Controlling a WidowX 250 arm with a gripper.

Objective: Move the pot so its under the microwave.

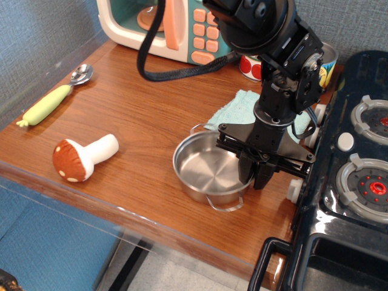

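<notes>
This is a mock kitchen set up as a robot test bench, not a real home kitchen. A wooden tabletop [139, 115] carries play props: a toy microwave [167, 27] at the upper left of the frame, a black toy stove [357, 176] along the right edge, a plush mushroom [82, 156] and a green-handled spoon [54, 97] at the left. Grey-blue fabric panels [42, 36] wall the scene, and a clear acrylic sheet [60, 236] fronts the table at the lower left.
</notes>
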